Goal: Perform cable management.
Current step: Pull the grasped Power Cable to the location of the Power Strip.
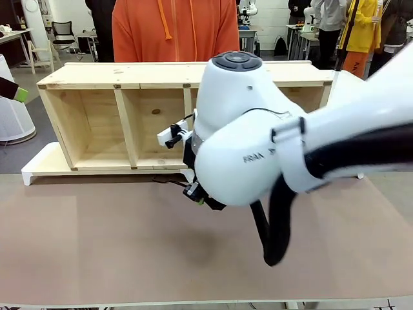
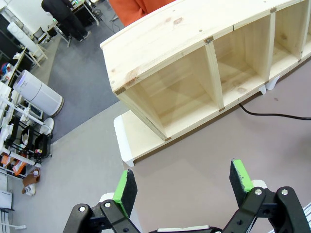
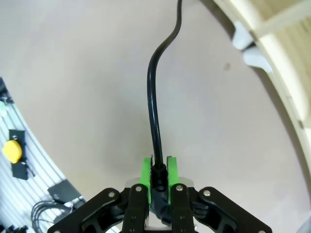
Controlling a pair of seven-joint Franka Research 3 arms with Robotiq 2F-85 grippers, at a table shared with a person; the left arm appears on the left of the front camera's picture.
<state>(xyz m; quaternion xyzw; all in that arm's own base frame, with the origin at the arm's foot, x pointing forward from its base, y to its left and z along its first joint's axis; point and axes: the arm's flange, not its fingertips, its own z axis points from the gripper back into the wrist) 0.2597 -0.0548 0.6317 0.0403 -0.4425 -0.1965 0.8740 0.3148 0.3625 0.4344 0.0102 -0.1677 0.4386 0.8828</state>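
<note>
- The right gripper (image 3: 158, 175) was clenched on the cable (image 3: 154, 97): its green pads (image 3: 145, 171) pressed both sides of the thick black end of the cord, low over the table (image 3: 87, 87)
- From the jaws the cable ran straight ahead, its long axis in line with the fingers, then bent slightly and climbed toward the wooden shelf (image 3: 286, 73) at the top of the right wrist view
- In the front view the right arm (image 1: 258, 142) hid most of that grip; the black tip with a speck of green below the wrist was probably the right gripper (image 1: 201, 199), just in front of the shelf's lower edge
- The left gripper (image 2: 183, 184) stood wide open and held nothing, hanging above bare table, touching neither cord nor shelf
- A stretch of cable (image 2: 272, 115) lay flat on the table well apart from the left jaws, running out from under the shelf's front edge toward the right of that view, so the right arm was by far the nearer
- Behind the open-fronted shelf (image 1: 122, 116) stood a person in an orange top (image 1: 174, 26)
</note>
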